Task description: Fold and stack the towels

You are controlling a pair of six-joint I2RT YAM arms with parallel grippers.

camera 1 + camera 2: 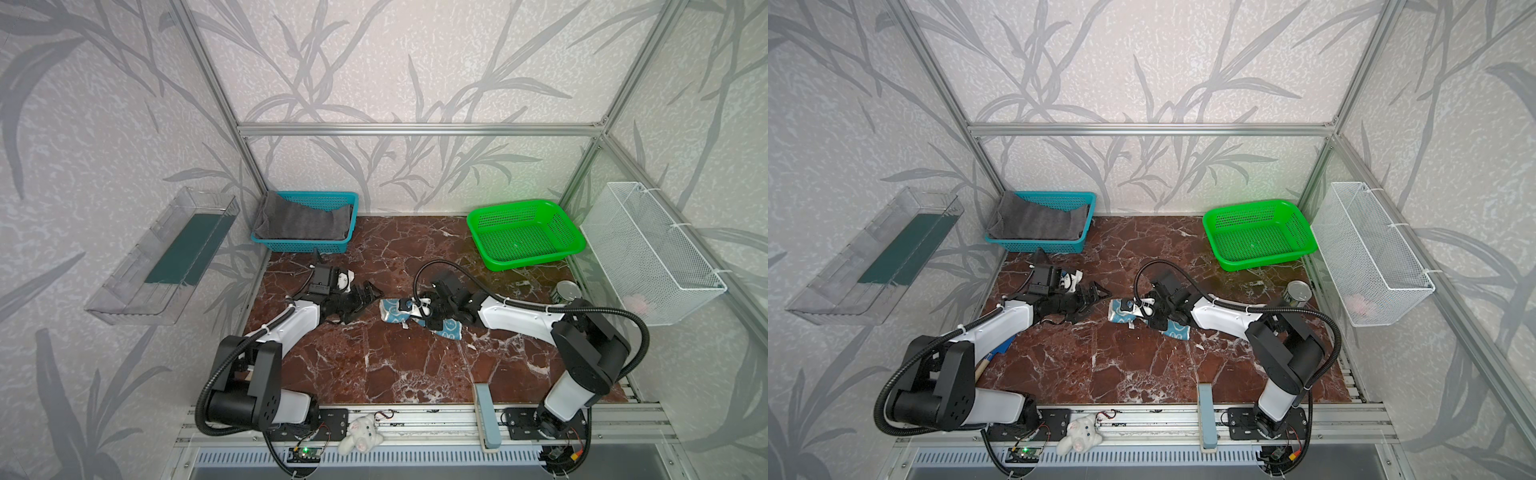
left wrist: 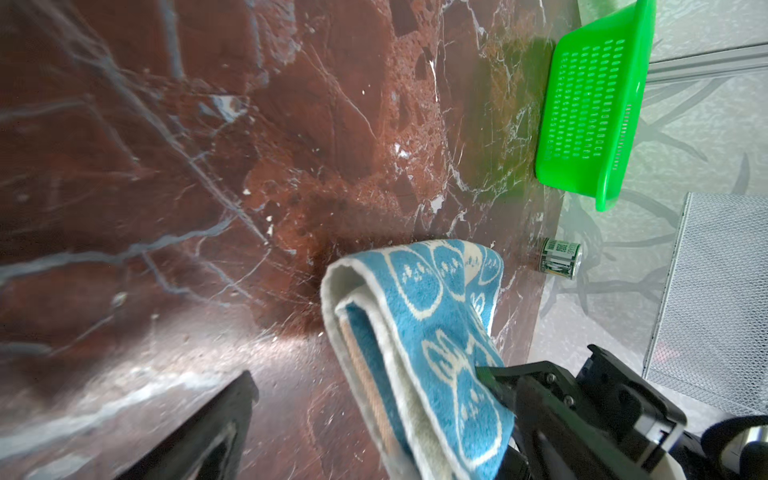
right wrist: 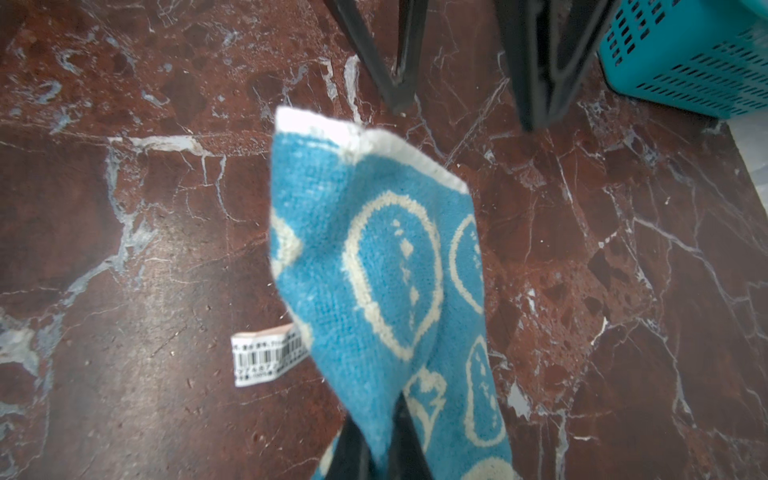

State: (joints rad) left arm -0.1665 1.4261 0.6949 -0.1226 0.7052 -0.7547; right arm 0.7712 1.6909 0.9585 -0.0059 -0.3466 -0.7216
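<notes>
In both top views, clamps the teal bunny towel (image 1: 390,312) at the middle of the table (image 1: 374,365) in the clenched right gripper (image 1: 409,309), long axis left-to-right, free end pointing toward the wide-spread, empty left gripper (image 1: 368,301).

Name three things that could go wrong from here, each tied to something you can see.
1. The right gripper pinches the towel bunched, not flat, so the fold may come out crooked.
2. The open left gripper hangs close to the towel's free corner and could snag it.
3. The can stands beside the right arm; a swing might topple it.
</notes>
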